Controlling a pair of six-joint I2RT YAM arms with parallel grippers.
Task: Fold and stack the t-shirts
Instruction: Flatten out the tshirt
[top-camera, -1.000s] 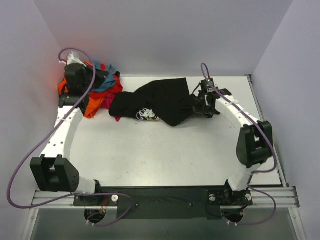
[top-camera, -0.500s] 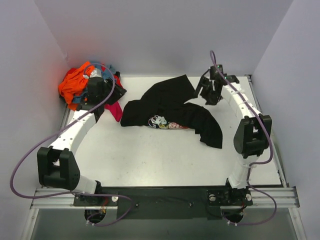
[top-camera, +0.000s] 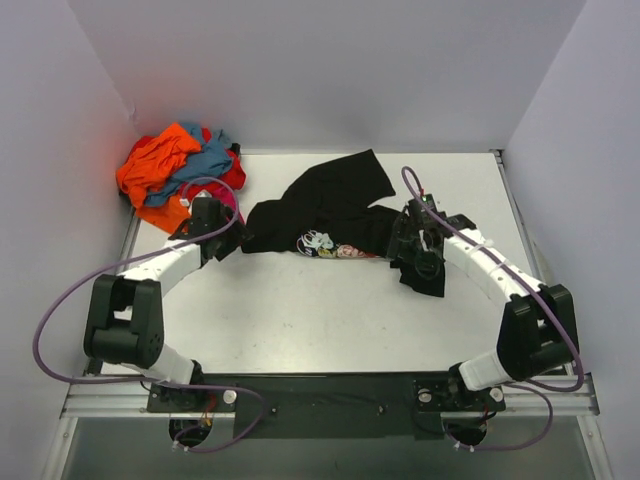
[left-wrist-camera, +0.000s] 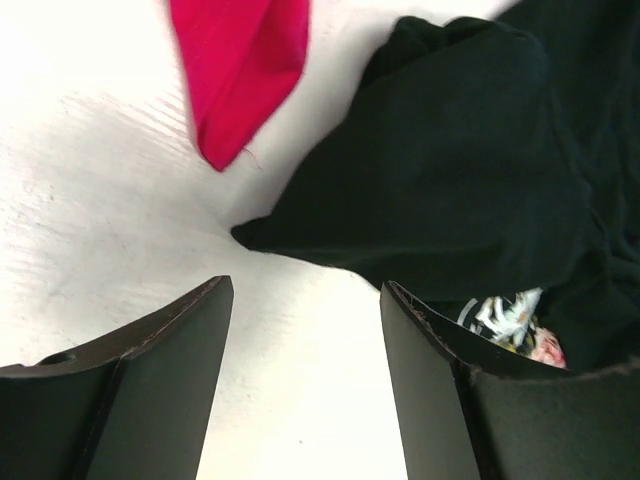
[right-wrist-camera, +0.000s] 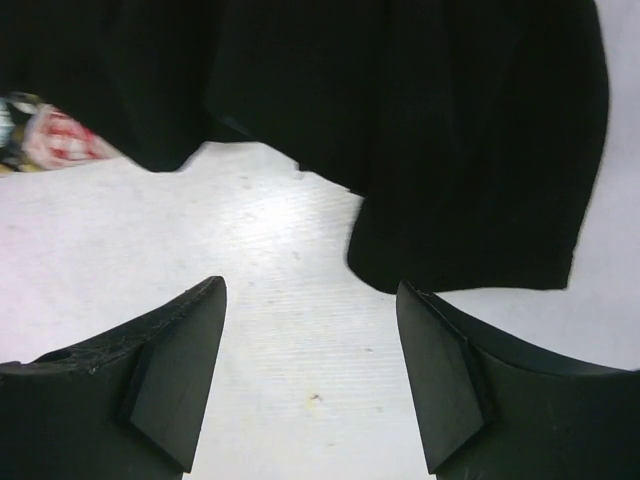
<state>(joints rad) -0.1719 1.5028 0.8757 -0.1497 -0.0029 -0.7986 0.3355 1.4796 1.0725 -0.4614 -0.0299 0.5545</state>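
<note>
A black t-shirt (top-camera: 340, 205) with a small printed graphic (top-camera: 325, 245) lies crumpled and partly spread across the back middle of the table. My left gripper (top-camera: 220, 243) is open just left of the shirt's left corner (left-wrist-camera: 245, 235), with bare table between its fingers (left-wrist-camera: 160, 350). My right gripper (top-camera: 410, 250) is open over the shirt's lower right flap (right-wrist-camera: 470, 200), and only table shows between its fingers (right-wrist-camera: 450, 380). Neither gripper holds anything. A heap of orange, blue and red t-shirts (top-camera: 175, 165) sits at the back left corner.
A magenta cloth (left-wrist-camera: 245, 80) trails from the heap toward the black shirt's left corner. White walls (top-camera: 320, 70) close the table at the back and sides. The arm bases and rail (top-camera: 320, 395) line the near edge.
Both grippers have opened. The black shirt, already spread half a second ago, lies much the same. My left arm came forward off the heap to the shirt's left corner. My right arm swung back, then forward over the right flap.
</note>
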